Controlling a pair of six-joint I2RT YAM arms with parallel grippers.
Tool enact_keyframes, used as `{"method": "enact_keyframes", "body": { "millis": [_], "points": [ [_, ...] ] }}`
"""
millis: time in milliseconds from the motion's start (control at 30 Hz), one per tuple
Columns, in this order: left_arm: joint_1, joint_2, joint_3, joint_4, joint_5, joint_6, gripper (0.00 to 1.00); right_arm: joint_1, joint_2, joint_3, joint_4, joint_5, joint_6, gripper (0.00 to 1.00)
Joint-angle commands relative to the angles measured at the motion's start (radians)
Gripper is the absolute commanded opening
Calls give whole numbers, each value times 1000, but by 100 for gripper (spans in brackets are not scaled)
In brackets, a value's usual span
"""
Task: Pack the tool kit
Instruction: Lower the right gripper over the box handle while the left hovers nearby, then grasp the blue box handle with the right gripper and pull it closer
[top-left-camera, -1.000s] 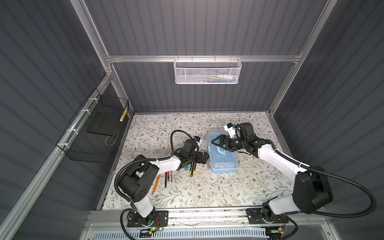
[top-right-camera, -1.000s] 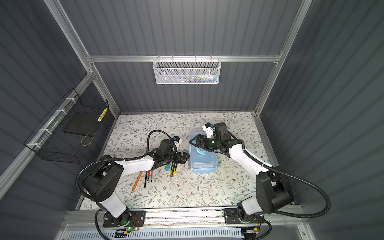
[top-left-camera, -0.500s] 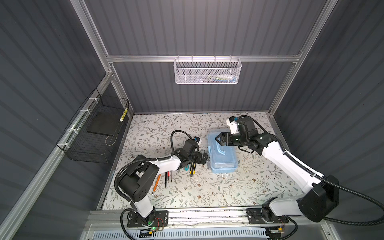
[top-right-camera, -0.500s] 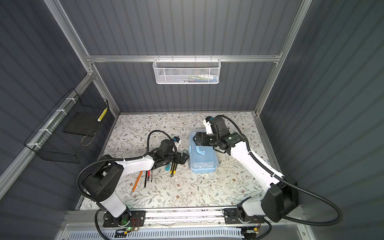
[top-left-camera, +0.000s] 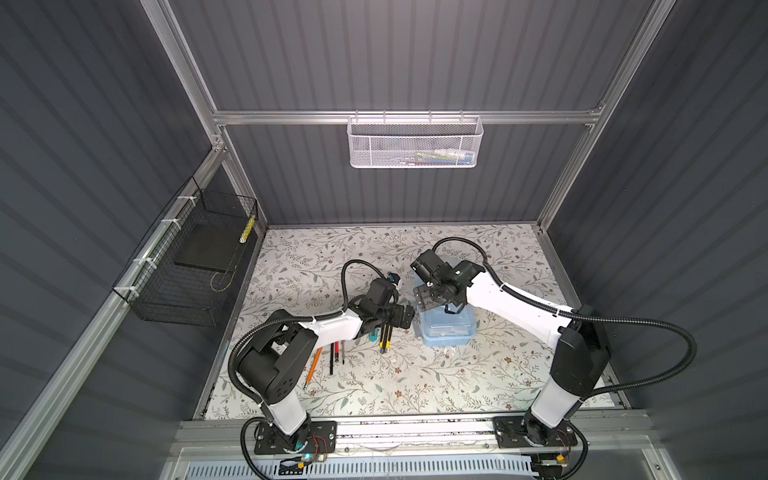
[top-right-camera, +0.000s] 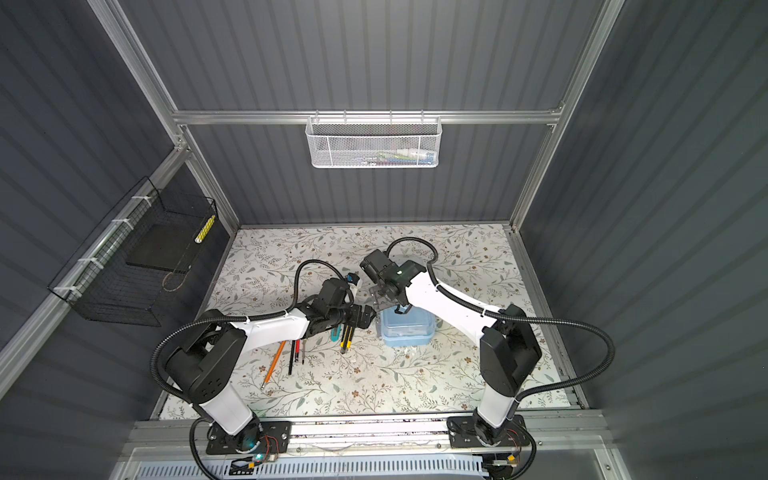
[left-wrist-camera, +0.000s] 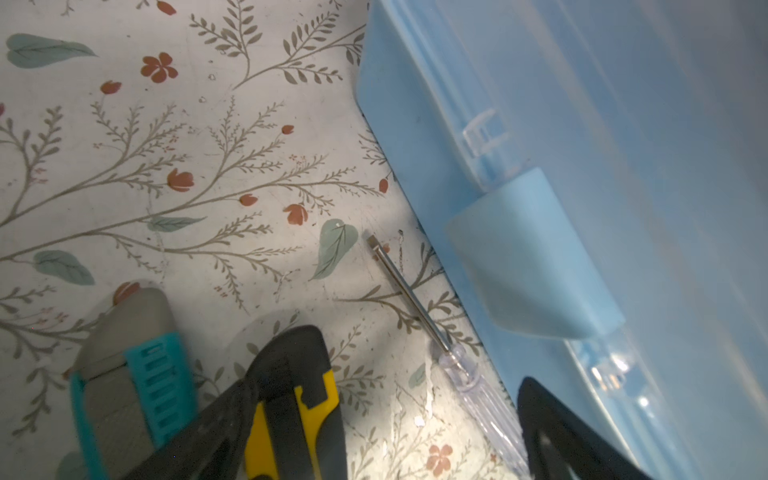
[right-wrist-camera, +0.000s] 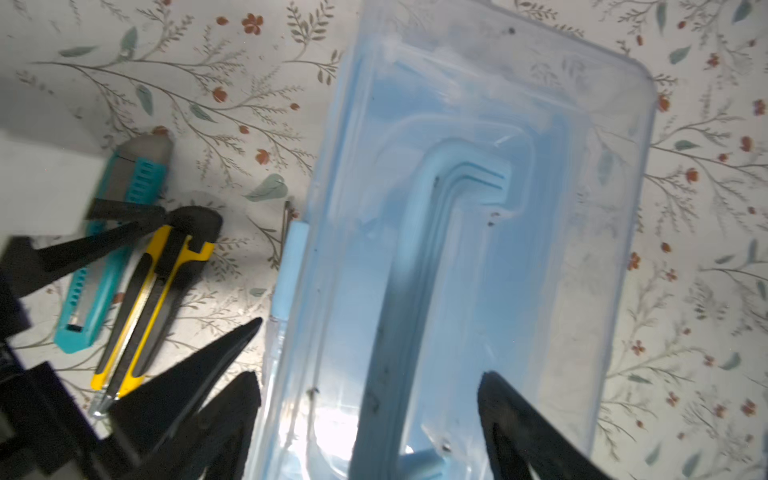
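The tool kit's light-blue box (top-left-camera: 446, 330) (top-right-camera: 405, 330) stands mid-mat with its clear lid down. My right gripper (top-left-camera: 438, 301) (right-wrist-camera: 370, 399) hovers open over the box's far end, and the blue handle (right-wrist-camera: 436, 249) runs between its spread jaws without touching them. My left gripper (top-left-camera: 409, 316) (left-wrist-camera: 395, 415) is open low against the box's left side, astride a clear-handled screwdriver (left-wrist-camera: 409, 293). A yellow-black cutter (left-wrist-camera: 291, 415) (right-wrist-camera: 153, 299) and a teal-grey cutter (left-wrist-camera: 133, 374) (right-wrist-camera: 112, 249) lie beside it.
Red and black pens (top-left-camera: 334, 357) and an orange pencil (top-left-camera: 313, 365) lie on the floral mat left of the cutters. A white mesh basket (top-left-camera: 415, 143) hangs on the back wall and a black wire basket (top-left-camera: 187, 266) on the left wall.
My right gripper has turned above the box's far end, pointing down, and its jaws have narrowed slightly. The left arm has not moved.
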Motion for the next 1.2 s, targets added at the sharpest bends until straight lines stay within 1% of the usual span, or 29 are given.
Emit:
{"method": "enact_keyframes", "body": {
  "millis": [0, 100, 200, 267, 400, 733, 933, 1033, 1100, 1167],
  "points": [
    [-5, -35, -2, -22, -19, 22, 99, -2, -49, -4, -31, 95, -7, 84],
    [-4, -30, 1, -25, -21, 24, 99, -2, -56, -16, -30, 104, -4, 82],
    [-5, -23, 8, -29, -21, 25, 99, -2, -51, -26, -30, 105, -1, 77],
    [-4, -23, 8, -27, -15, 25, 99, -2, -47, -29, -30, 101, 4, 76],
    [-5, -26, 0, -27, -19, 27, 99, 6, -44, -28, -16, 77, 13, 77],
    [-5, -35, -20, -19, -27, 24, 99, 10, 12, -3, -46, 140, 0, 78],
    [-5, -48, -22, -22, -29, 28, 99, 5, 8, 2, -68, 196, -18, 69],
    [-5, -47, -19, -29, -29, 33, 99, 1, -5, -11, -62, 189, -11, 63],
    [-5, -48, -19, -29, -31, 33, 99, -3, -8, -17, -65, 182, -4, 56],
    [-4, -47, -16, -28, -26, 32, 99, -12, -17, -31, -57, 165, 3, 53]
  ]
}}
